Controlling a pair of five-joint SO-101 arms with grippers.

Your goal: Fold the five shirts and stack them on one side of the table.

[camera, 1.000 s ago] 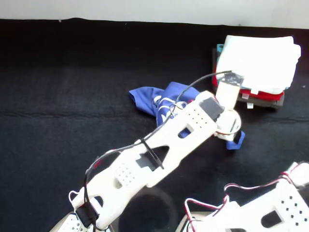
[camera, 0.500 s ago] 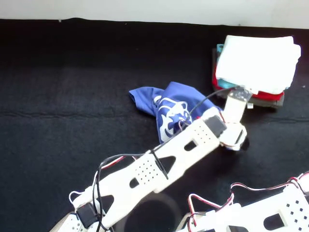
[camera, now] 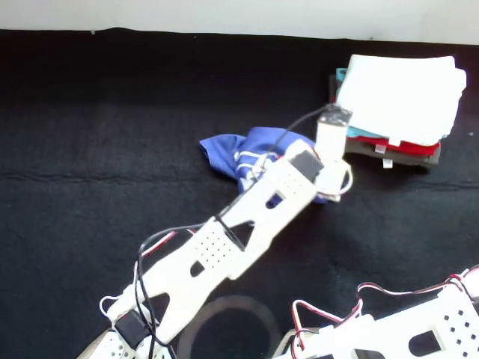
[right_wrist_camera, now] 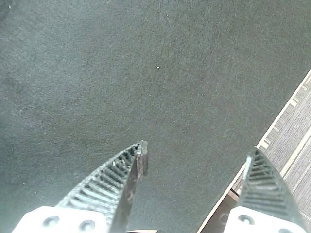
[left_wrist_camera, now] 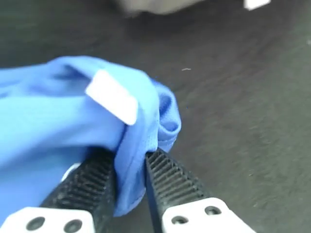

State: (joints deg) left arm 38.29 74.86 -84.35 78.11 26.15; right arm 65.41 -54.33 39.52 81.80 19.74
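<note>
Clamps a fold of the blue shirt (left_wrist_camera: 73,107) in the left gripper (left_wrist_camera: 131,162), mid-table, near the stack of folded shirts (camera: 397,93); holds the right gripper (right_wrist_camera: 197,147) wide apart above the black table (right_wrist_camera: 146,58).

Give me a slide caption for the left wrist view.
Left gripper shut on a fold of the blue shirt, black table behind.
</note>
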